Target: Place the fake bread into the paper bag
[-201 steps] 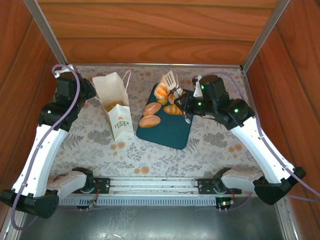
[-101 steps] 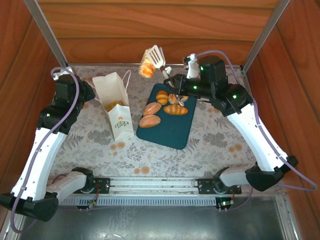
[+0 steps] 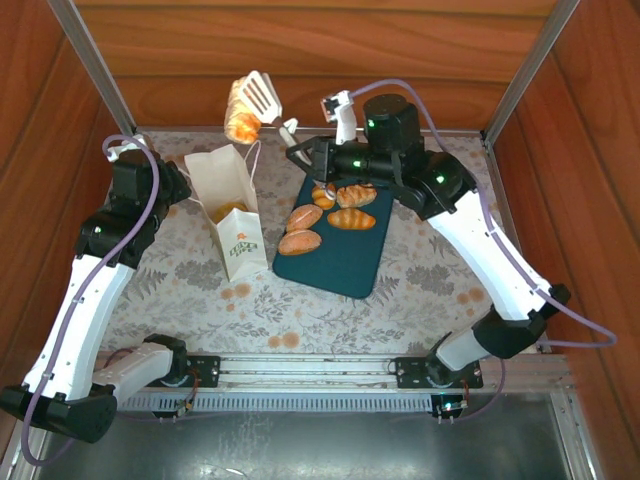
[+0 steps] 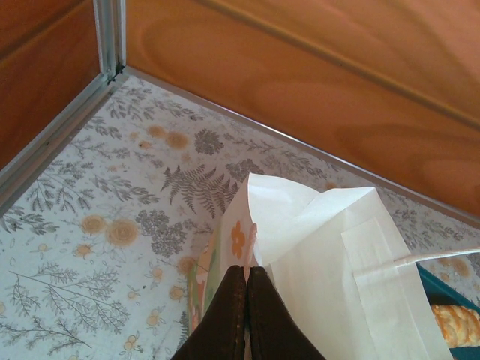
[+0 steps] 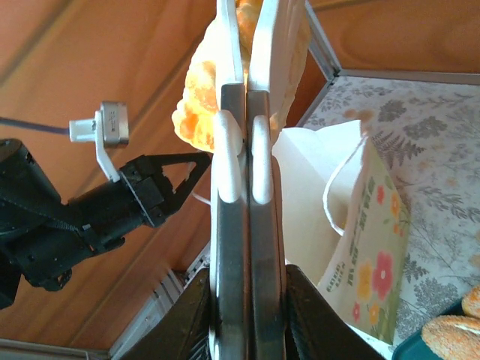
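Carry step: right gripper (image 5: pixel 246 307) clamped on white tongs (image 3: pixel 260 93), which pinch one roll (image 3: pixel 240 122) raised beside the paper bag (image 3: pixel 230 200) mouth. Left gripper (image 4: pixel 246 281) pressed shut on the bag rim. Other rolls (image 3: pixel 318 215) on tray (image 3: pixel 345 265). Next, I'd say: centre over mouth, lower, release

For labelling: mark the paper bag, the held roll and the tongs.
paper bag (image 3: pixel 240 240): top view, its logo side.
held roll (image 3: pixel 240 124): top view, its golden crust.
tongs (image 3: pixel 262 93): top view, the white slotted head.
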Action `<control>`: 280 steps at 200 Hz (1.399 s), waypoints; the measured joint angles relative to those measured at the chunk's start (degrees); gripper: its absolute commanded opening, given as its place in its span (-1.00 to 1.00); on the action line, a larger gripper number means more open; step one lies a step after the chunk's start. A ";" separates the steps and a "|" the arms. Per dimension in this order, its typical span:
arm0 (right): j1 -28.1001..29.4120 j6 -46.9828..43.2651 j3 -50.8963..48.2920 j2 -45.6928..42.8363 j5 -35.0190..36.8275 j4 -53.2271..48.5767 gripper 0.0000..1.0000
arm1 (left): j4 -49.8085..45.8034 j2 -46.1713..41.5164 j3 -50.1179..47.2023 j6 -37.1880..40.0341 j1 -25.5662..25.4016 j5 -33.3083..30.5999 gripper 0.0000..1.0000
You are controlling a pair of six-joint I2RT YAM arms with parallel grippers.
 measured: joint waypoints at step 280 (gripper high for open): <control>6.51 -9.73 4.68 9.22 8.63 -9.14 -0.18 | 0.02 1.18 0.00 -0.02 0.00 0.35 -1.00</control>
